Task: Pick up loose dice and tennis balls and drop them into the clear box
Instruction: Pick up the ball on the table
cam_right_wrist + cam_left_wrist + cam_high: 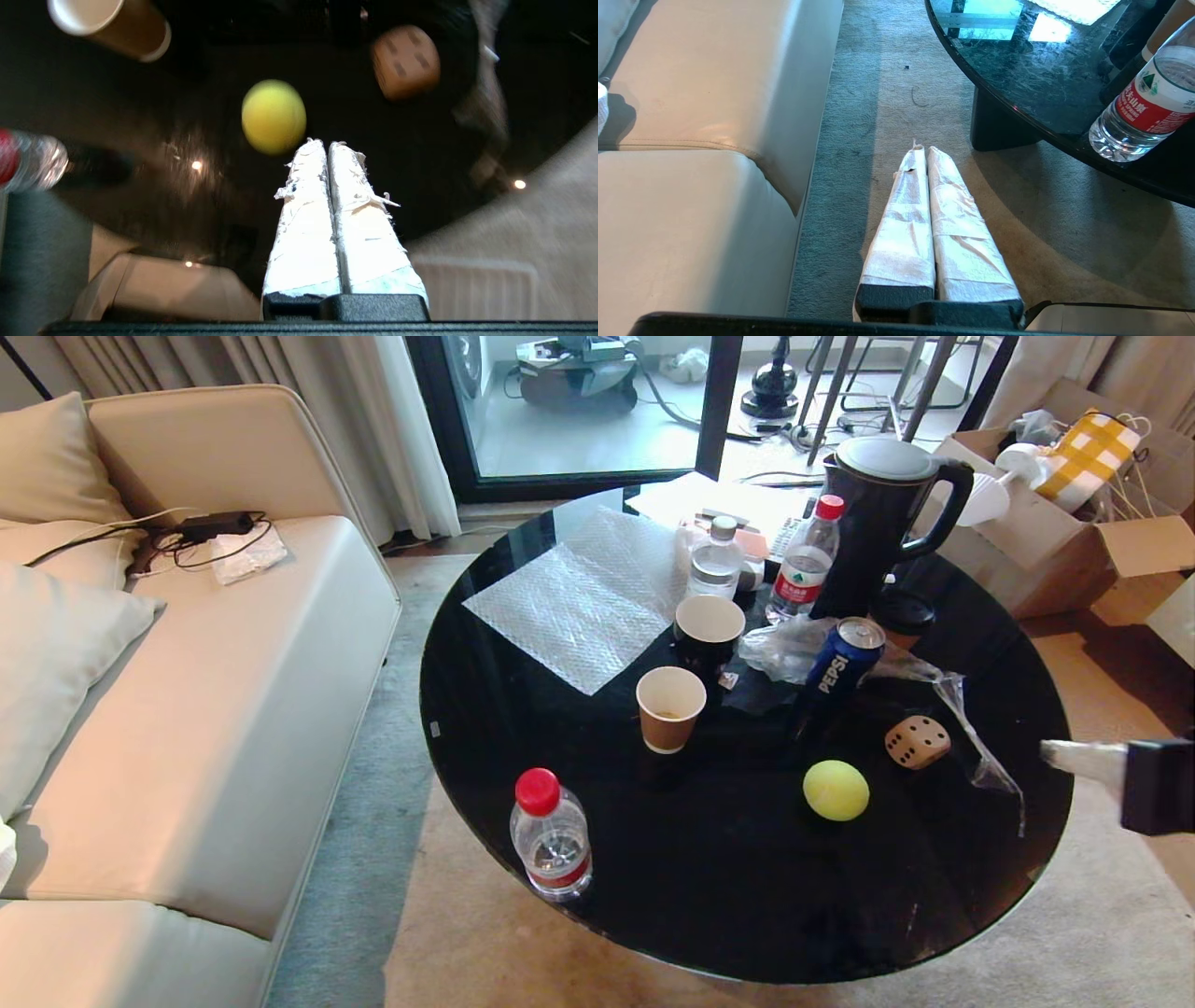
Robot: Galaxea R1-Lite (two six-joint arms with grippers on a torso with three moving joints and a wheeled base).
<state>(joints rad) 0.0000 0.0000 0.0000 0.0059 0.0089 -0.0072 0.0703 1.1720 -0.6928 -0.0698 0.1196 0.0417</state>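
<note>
A yellow-green tennis ball lies on the round black table, toward its near right. A pale beige die with black pips rests just behind and right of it. My right gripper reaches in over the table's right edge, shut and empty, its tape-wrapped fingers pressed together. In the right wrist view that gripper points past the ball, with the die further off. My left gripper hangs shut and empty over the carpet between sofa and table. The clear box is partly in view at the lower right of the right wrist view.
The table also carries a water bottle at its near left edge, a brown paper cup, a Pepsi can, a black kettle, more bottles, crumpled plastic wrap and bubble wrap. A beige sofa stands left.
</note>
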